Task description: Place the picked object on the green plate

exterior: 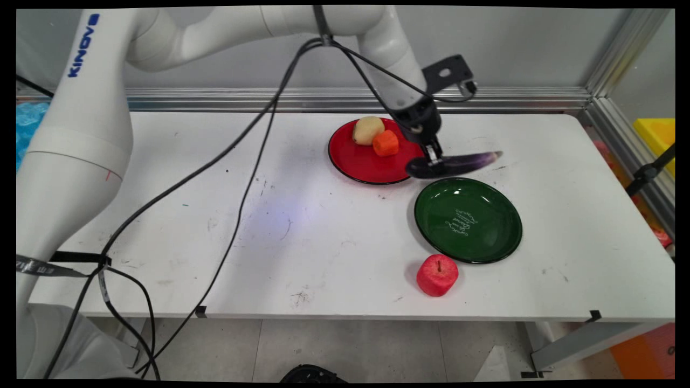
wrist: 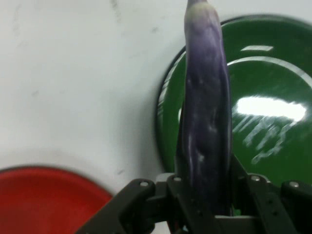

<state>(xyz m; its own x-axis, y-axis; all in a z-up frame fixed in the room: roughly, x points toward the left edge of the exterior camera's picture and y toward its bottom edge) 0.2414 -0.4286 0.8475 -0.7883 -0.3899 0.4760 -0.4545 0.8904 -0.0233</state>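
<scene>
My gripper (exterior: 435, 161) is shut on a long purple eggplant (exterior: 458, 163), held near its thick dark end and lifted a little off the table. The eggplant lies roughly level, its pale tip pointing right. It hangs between the red plate (exterior: 361, 164) and the green plate (exterior: 468, 221), just past the green plate's far rim. In the hand view the eggplant (wrist: 204, 107) runs up from between the fingers, with the green plate (wrist: 273, 63) behind it at the right and the red plate (wrist: 44, 200) at the lower left.
On the red plate lie a yellowish potato (exterior: 368, 130) and an orange carrot piece (exterior: 386, 143). A red apple (exterior: 437, 275) stands on the table in front of the green plate. Black cables (exterior: 237, 205) hang across the table's left half.
</scene>
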